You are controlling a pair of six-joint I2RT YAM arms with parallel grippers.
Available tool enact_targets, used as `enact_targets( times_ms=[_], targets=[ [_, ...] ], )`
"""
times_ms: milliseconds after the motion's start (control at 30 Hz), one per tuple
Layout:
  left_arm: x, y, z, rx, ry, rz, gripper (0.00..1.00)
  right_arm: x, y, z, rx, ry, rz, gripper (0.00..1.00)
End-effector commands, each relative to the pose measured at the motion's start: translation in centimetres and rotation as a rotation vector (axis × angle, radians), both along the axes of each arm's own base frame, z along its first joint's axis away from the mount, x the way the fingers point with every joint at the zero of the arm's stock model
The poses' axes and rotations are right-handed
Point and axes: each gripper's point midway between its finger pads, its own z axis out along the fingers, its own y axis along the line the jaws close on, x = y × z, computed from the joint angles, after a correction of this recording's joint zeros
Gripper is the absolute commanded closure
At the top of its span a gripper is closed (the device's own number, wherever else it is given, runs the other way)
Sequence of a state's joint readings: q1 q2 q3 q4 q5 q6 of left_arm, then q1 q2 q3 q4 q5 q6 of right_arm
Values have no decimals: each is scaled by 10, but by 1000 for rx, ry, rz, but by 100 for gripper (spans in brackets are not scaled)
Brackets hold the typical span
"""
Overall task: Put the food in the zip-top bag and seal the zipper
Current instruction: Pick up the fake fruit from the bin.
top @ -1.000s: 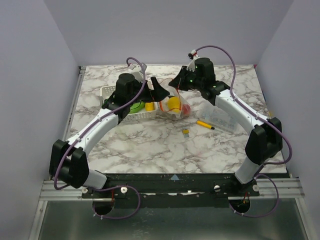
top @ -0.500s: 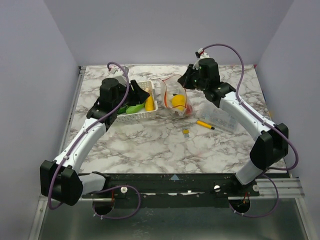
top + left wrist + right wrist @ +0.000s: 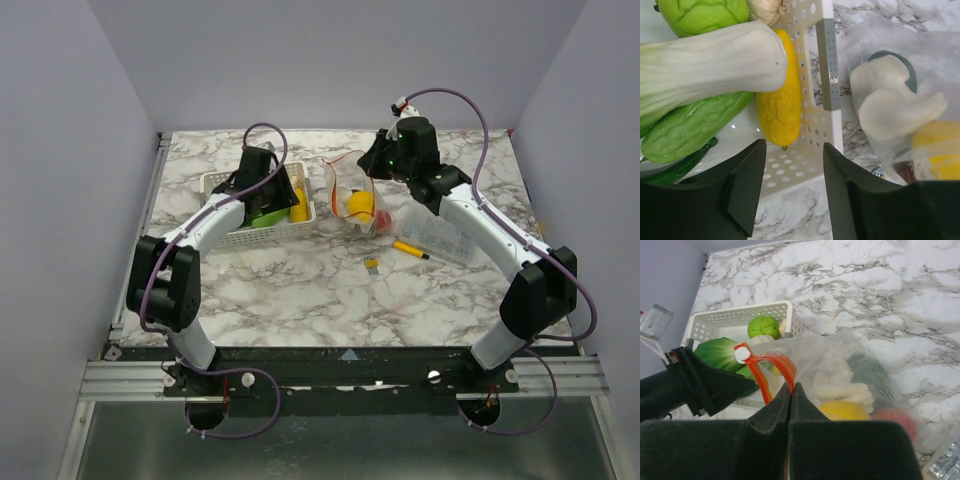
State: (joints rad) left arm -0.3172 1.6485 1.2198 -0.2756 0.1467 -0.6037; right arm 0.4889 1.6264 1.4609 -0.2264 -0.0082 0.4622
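While pinching zip-top bag (image 3: 840, 357) rim by zipper (image 3: 765, 367) in closed right tool (image 3: 791, 386), upper centre of frame, hovering left tool (image 3: 793, 148), spread apart, above yellow food (image 3: 779, 107) in basket (image 3: 826, 65).

Bare marble table (image 3: 300, 300) lies open along the near edge and at the far right corner. Toward the far left, the white lattice basket (image 3: 262, 237) and zip-top bag (image 3: 352, 205) leave hardly any gap. The clear compartment box (image 3: 445, 240) and yellow marker (image 3: 411, 249) lie right of centre.

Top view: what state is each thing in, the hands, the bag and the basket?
left hand, open, above the basket.
right hand, shut on the zip-top bag rim.
zip-top bag, mouth open, some food inside.
zipper, unsealed.
basket, more food inside.
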Motion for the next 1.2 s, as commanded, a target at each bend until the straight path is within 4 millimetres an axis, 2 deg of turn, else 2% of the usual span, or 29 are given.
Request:
enact_targets(
  times_ms=[0,67,133,267,467,567,733,967,1167],
  targets=[
    [14,-5,-26,69,61,75,41,2,-5,8,-1,-29,-17,99],
    [17,-11,-36,84,87,77,34,3,-5,8,1,-27,-18,99],
    [19,-17,-45,84,123,87,33,2,-5,7,1,-25,-18,99],
    [25,-8,-64,123,186,182,35,-1,0,7,14,-20,10,99],
    [18,-1,-86,144,296,272,40,-1,0,6,17,-19,15,99],
    [11,5,-85,135,250,286,43,-2,0,7,18,-21,17,99],
    [11,9,-65,112,163,260,47,-2,3,6,22,-19,25,99],
    [13,14,-35,37,66,241,47,-3,4,5,26,-14,33,99],
    [14,29,-32,22,60,271,30,-3,7,1,30,-4,45,99]
  ],
)
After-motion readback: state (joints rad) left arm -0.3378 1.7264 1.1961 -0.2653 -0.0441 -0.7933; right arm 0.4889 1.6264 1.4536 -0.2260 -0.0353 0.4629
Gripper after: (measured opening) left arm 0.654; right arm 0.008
